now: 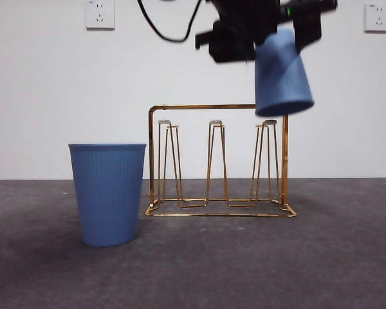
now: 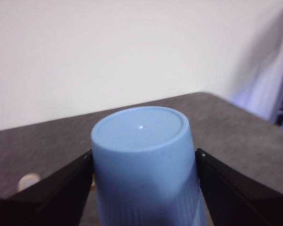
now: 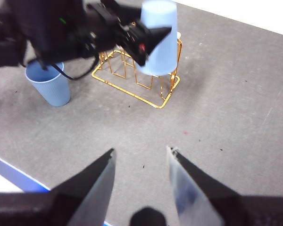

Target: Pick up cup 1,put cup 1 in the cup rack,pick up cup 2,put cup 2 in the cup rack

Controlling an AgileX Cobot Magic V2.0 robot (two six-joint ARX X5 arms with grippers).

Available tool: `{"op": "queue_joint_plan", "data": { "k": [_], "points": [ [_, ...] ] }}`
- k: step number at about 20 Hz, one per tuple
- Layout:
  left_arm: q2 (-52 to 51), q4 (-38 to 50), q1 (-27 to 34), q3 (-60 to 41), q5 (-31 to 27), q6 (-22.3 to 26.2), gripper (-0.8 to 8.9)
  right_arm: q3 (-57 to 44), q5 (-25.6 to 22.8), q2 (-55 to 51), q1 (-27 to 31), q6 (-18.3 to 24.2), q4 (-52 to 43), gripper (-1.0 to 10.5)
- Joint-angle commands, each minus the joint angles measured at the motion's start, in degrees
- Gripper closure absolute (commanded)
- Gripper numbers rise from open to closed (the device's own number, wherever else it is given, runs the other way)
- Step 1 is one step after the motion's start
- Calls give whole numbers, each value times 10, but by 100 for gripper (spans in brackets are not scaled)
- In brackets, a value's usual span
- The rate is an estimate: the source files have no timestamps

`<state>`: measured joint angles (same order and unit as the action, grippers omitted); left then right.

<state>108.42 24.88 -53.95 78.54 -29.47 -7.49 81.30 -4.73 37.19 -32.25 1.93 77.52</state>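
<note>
A ribbed blue cup (image 1: 282,74) hangs upside down just above the right-hand prong of the gold wire cup rack (image 1: 219,108), tilted a little. My left gripper (image 2: 144,151) is shut on its sides, with the cup's flat bottom (image 2: 139,132) turned toward the wrist camera. In the right wrist view the same cup (image 3: 158,37) hovers over the rack's (image 3: 127,92) right end. A second blue cup (image 1: 108,193) stands upright on the table to the left of the rack, also visible in the right wrist view (image 3: 49,87). My right gripper (image 3: 141,149) is open and holds nothing, well back from the rack.
The rack has three pairs of upright prongs, none carrying a cup. One prong's cap (image 2: 28,181) shows beside the left jaw. A white wall with sockets (image 1: 100,14) stands behind the rack. The table's blue-edged rim (image 3: 4,169) runs near my right gripper.
</note>
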Motion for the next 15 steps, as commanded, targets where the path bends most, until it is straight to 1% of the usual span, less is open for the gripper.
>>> {"op": "queue_joint_plan", "data": {
  "k": [1,6,9,11,15],
  "points": [
    [12,5,6,2,-6,6,821,-5,-2,-4,0,-4,13,757],
    [23,0,16,2,-4,6,821,-5,-2,-4,0,-2,13,758],
    [40,-6,19,2,10,1,821,-5,-2,-3,0,-2,13,759],
    [51,-9,19,2,10,0,821,-5,-2,-3,0,-2,13,759],
    [60,-34,19,2,10,-22,821,-5,-2,-3,0,-2,13,759]
  ]
}}
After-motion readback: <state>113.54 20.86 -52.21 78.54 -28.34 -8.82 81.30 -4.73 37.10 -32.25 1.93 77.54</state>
